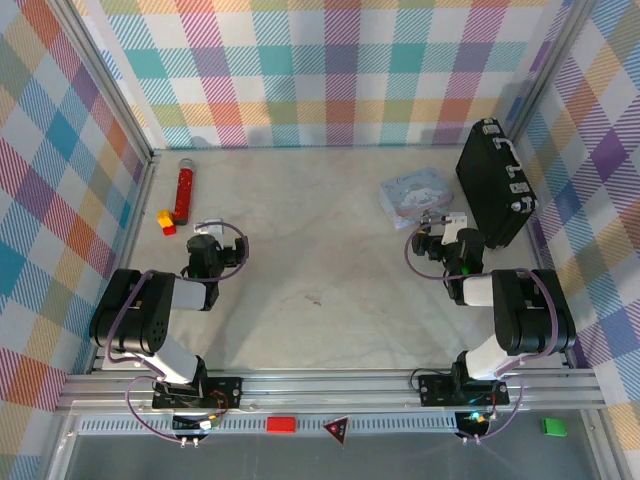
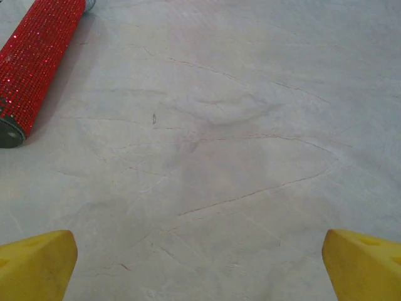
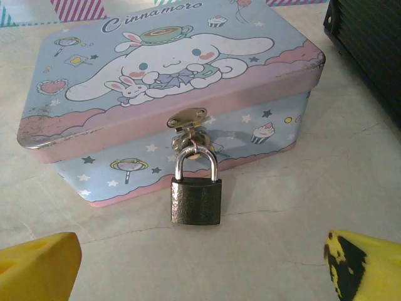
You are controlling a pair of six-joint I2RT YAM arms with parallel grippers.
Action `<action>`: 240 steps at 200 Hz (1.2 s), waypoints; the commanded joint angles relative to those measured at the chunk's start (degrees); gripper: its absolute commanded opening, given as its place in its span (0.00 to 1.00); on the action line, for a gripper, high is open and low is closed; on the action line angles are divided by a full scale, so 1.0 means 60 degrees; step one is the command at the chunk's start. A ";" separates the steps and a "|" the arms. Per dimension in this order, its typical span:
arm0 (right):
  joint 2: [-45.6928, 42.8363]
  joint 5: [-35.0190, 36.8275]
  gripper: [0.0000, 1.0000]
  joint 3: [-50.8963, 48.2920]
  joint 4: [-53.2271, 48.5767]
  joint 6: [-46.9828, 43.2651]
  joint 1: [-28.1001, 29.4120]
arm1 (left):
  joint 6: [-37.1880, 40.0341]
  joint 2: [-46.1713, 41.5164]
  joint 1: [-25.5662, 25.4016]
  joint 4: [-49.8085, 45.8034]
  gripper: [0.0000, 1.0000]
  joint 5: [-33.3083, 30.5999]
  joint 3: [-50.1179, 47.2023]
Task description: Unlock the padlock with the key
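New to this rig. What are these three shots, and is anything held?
Two robot arms bolted at the near edge of a table. One picture looks down on both; the others come from wrist cameras, yellow fingertips at the bottom corners. The left pincer is open above the table, a red glitter tube nearby. The right pincer is open, facing a small padlock hanging closed on a pale blue cartoon tin, a black case beside it. Nothing is held.

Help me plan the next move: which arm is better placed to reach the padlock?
Right. The right gripper directly faces the padlock hanging on the Cinnamoroll tin, jaws open. The left gripper looks at bare table beside a red glitter tube, on the opposite side.
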 commanded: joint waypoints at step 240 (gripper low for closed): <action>-0.0554 -0.0132 0.99 -0.0336 0.0565 -0.0424 0.0253 | 0.0359 -0.0500 -0.0138 0.0459 1.00 0.0397 -0.0098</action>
